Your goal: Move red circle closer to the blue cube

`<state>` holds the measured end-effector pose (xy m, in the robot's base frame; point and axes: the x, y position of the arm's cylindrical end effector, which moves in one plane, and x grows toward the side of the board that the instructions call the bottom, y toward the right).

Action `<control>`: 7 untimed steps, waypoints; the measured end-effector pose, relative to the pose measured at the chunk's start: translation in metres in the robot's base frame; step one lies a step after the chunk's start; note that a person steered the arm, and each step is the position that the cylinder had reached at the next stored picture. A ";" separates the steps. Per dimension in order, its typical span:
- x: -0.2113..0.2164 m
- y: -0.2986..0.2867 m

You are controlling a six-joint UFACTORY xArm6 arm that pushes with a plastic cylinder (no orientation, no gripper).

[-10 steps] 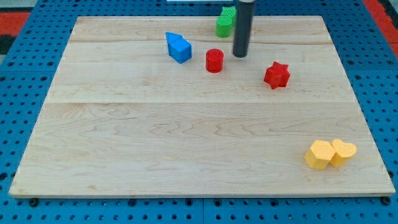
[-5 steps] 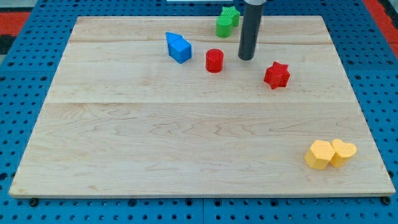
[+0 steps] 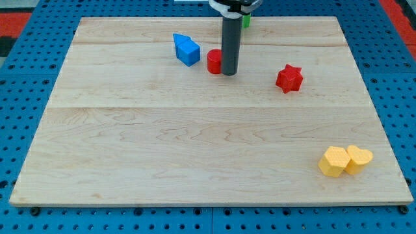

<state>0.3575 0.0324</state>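
Note:
The red circle [image 3: 214,61] is a short red cylinder near the view's top centre of the wooden board. The blue cube [image 3: 186,50] stands just to its upper left, a small gap apart. My tip [image 3: 229,72] rests on the board against the red circle's right side, and the rod partly covers that side.
A red star [image 3: 289,78] lies to the right of my tip. Green blocks [image 3: 246,19] at the top edge are mostly hidden behind the rod. Two yellow blocks [image 3: 344,160] sit together at the bottom right. The board [image 3: 195,143] lies on a blue pegboard.
My tip swung from the red circle's upper right down and left to its right side. The red circle has slid a little to the left, toward the blue cube.

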 end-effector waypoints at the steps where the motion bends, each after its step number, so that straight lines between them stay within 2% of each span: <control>1: 0.000 -0.005; 7: 0.001 0.022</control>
<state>0.3586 0.0543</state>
